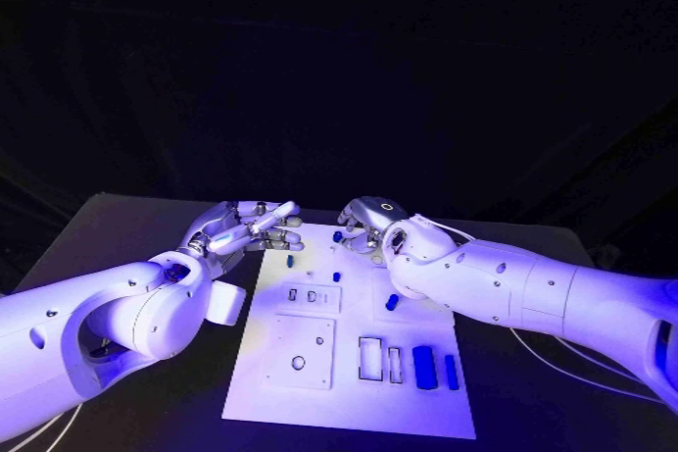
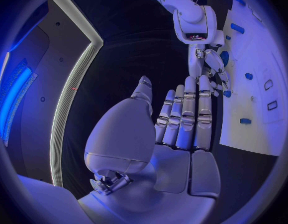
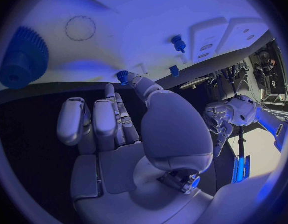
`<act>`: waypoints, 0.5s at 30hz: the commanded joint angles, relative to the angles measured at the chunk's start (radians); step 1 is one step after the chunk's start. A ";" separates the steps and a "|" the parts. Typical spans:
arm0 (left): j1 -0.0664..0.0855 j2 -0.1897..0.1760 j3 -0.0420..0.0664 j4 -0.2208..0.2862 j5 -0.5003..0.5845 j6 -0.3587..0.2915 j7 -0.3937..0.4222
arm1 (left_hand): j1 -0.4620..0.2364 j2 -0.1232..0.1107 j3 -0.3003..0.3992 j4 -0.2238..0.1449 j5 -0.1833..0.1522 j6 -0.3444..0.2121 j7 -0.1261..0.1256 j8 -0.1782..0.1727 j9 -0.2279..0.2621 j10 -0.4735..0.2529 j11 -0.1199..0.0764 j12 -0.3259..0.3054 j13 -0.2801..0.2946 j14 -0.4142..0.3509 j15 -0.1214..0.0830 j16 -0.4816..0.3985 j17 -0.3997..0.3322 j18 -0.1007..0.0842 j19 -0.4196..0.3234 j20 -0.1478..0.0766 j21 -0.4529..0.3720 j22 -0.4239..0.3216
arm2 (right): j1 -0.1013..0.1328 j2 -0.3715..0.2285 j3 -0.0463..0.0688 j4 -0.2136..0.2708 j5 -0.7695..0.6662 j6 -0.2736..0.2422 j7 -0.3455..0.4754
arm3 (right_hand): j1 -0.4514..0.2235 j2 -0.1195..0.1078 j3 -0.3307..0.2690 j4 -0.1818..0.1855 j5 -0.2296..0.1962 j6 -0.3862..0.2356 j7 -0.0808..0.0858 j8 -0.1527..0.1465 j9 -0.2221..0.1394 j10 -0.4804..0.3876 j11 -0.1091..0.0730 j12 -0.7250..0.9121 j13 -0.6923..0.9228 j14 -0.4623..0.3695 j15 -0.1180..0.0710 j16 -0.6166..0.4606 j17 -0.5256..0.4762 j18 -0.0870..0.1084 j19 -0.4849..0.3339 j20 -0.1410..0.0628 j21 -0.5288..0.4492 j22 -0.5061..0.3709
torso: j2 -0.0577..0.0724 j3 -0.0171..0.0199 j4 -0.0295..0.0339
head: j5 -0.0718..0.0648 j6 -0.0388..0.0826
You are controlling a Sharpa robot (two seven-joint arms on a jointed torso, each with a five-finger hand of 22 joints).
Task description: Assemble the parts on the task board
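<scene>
The white task board (image 1: 354,374) lies in the middle of the black table. My right hand (image 1: 370,222) hovers over the board's far edge; its thumb and a finger are open beside a small blue part (image 3: 123,75), also visible from the left wrist (image 2: 227,93). My left hand (image 1: 262,226) is at the board's far left corner, fingers (image 2: 187,114) stretched straight with nothing in them. A blue gear (image 3: 24,57) and a blue peg (image 3: 178,43) stand on the board. Other blue parts (image 1: 392,301) and two long blue pieces (image 1: 424,362) lie toward the board's right side.
Raised white plates with slots and holes (image 1: 301,349) sit on the board's left half. Cables (image 1: 551,364) trail on the table under my right arm. Bare black table (image 1: 141,226) runs along the board's left and far sides.
</scene>
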 commanded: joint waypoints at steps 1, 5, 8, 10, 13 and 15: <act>0.001 -0.001 0.001 0.001 0.003 0.021 0.002 | 0.000 0.008 -0.004 -0.001 0.002 -0.005 0.001 -0.004 -0.001 -0.007 0.003 -0.006 -0.001 -0.001 0.003 -0.006 0.002 0.012 0.003 0.002 -0.006 -0.001 | 0.005 -0.055 0.000 0.065 0.023 -0.019 -0.015 | 0.010 0.003 -0.009 0.001 0.007 0.023 -0.003 0.013 0.005 0.009 -0.005 0.013 0.004 0.007 -0.002 -0.003 -0.002 0.007 0.001 -0.002 -0.001 0.005 | -0.002 -0.0006 -0.0035 | 0.001 0.002; 0.001 -0.008 0.001 0.005 0.012 0.022 0.001 | 0.000 0.008 -0.004 -0.001 0.002 -0.005 0.001 -0.004 -0.001 -0.007 0.003 -0.006 -0.001 -0.001 0.003 -0.006 0.002 0.012 0.003 0.002 -0.006 -0.001 | 0.011 -0.158 0.004 0.169 0.079 -0.035 -0.014 | 0.012 0.007 -0.012 0.008 0.017 0.059 0.001 0.026 0.013 0.060 -0.010 0.048 0.015 0.007 -0.005 -0.005 -0.007 0.009 -0.005 -0.004 -0.009 -0.003 | -0.004 -0.0015 -0.0098 | 0.004 0.004; 0.001 -0.013 0.001 0.006 0.017 0.022 0.001 | 0.000 0.008 -0.004 -0.001 0.002 -0.005 0.001 -0.004 -0.001 -0.007 0.003 -0.006 -0.001 -0.001 0.003 -0.006 0.002 0.012 0.003 0.002 -0.006 -0.001 | 0.016 -0.242 0.009 0.239 0.150 -0.028 -0.010 | 0.011 0.000 -0.023 0.012 0.026 0.077 -0.004 0.034 0.018 0.146 -0.025 0.106 0.043 0.009 -0.015 0.001 -0.001 0.009 -0.002 -0.010 -0.008 0.002 | -0.005 -0.0007 -0.0161 | 0.005 0.007; 0.001 -0.016 0.001 0.007 0.019 0.023 0.001 | 0.000 0.008 -0.004 -0.001 0.002 -0.005 0.001 -0.004 -0.001 -0.007 0.003 -0.006 -0.001 -0.001 0.003 -0.006 0.002 0.012 0.003 0.002 -0.006 -0.001 | 0.018 -0.292 0.013 0.277 0.196 0.008 -0.016 | 0.008 -0.013 -0.045 0.013 0.036 0.080 -0.016 0.038 0.020 0.211 -0.043 0.170 0.083 0.013 -0.029 0.011 0.012 0.006 0.009 -0.021 0.002 0.018 | -0.006 0.0001 -0.0210 | 0.008 0.006; 0.001 -0.017 0.001 0.007 0.021 0.023 0.001 | 0.001 0.008 -0.005 -0.001 0.002 -0.006 0.001 -0.005 -0.001 -0.009 0.003 -0.007 -0.001 -0.002 0.004 -0.007 0.002 0.012 0.002 0.002 -0.006 -0.002 | 0.020 -0.372 0.019 0.333 0.273 0.083 -0.034 | 0.013 -0.010 -0.128 0.032 0.066 0.038 -0.027 0.051 0.028 0.201 -0.058 0.521 0.406 0.049 -0.043 0.132 0.172 -0.014 0.069 -0.043 0.055 0.102 | -0.005 0.0038 -0.0236 | 0.012 0.010; 0.001 -0.017 0.001 0.006 0.023 0.024 0.001 | 0.001 0.008 -0.005 -0.001 0.002 -0.006 0.001 -0.005 -0.002 -0.009 0.003 -0.007 -0.002 -0.003 0.004 -0.007 0.002 0.012 0.002 0.002 -0.006 -0.002 | 0.021 -0.401 0.021 0.353 0.275 0.108 -0.041 | 0.015 0.001 -0.161 0.048 0.070 0.014 -0.025 0.071 0.037 0.190 -0.050 0.829 0.711 0.058 -0.037 0.192 0.256 -0.019 0.088 -0.039 0.072 0.130 | -0.005 0.0052 -0.0249 | 0.013 0.010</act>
